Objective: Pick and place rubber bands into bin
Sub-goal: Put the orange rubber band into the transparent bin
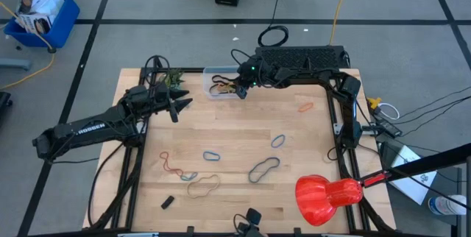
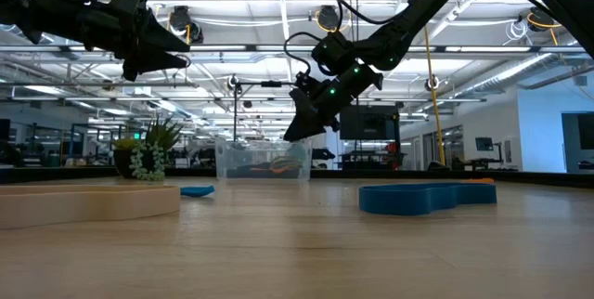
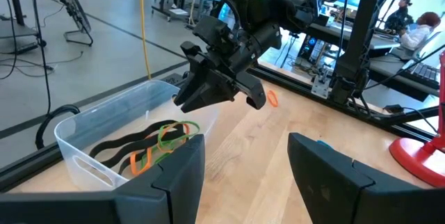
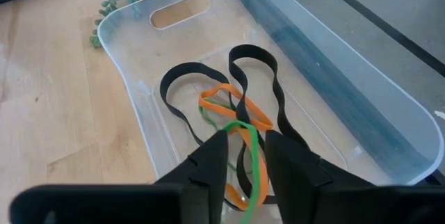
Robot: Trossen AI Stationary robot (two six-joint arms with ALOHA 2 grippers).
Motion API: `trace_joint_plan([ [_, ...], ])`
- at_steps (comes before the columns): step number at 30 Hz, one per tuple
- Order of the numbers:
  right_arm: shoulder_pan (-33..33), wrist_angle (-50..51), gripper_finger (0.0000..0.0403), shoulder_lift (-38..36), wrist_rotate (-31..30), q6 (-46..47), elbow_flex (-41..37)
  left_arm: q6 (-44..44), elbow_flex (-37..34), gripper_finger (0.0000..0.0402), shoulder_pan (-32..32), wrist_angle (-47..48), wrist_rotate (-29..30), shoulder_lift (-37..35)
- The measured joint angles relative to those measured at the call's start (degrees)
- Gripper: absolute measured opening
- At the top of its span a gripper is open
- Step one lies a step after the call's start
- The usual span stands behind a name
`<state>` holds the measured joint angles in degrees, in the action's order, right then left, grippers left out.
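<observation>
The right arm is reaching across the back of the table, its wrist pitched down so the right gripper is hanging over the near end of the bin, fingers slightly parted with a green band lying between them in the bin, alongside black and orange ones. They are not gripping it. The left gripper is hovering half open and empty beside the bin. More rubber bands are lying scattered across the table.
</observation>
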<state>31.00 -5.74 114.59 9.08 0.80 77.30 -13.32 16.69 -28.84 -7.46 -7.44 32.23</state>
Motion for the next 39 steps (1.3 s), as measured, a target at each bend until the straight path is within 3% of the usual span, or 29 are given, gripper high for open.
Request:
trace_joint_plan([
  [8, 0.1, 4.5, 0.0109, -5.5, 0.0, -1.8, -0.1, 0.0, 0.0, 0.0214, 0.0, 0.0, 0.0, 0.0],
  [15, 0.0, 17.8, 0.0106, -14.2, -0.3, -5.4, 0.0, 0.0, 0.0, 0.0214, 0.0, 0.2, 0.0, 0.0],
  [27, 0.4, 51.4, 0.0122, -23.3, -23.6, 11.4, 0.0, 0.0, 0.0, 0.0214, 0.0, 0.2, 0.0, 0.0],
  [31, 0.4, 59.0, 0.0123, -24.7, -25.8, 13.7, -0.1, -0.4, 0.0, 0.0214, 0.0, 0.2, 0.0, 0.0],
  [39, 0.4, 60.5, 0.0119, -26.2, -25.6, 15.6, -5.9, -0.7, 0.0, 0.0214, 0.0, 0.2, 0.0, 0.0],
])
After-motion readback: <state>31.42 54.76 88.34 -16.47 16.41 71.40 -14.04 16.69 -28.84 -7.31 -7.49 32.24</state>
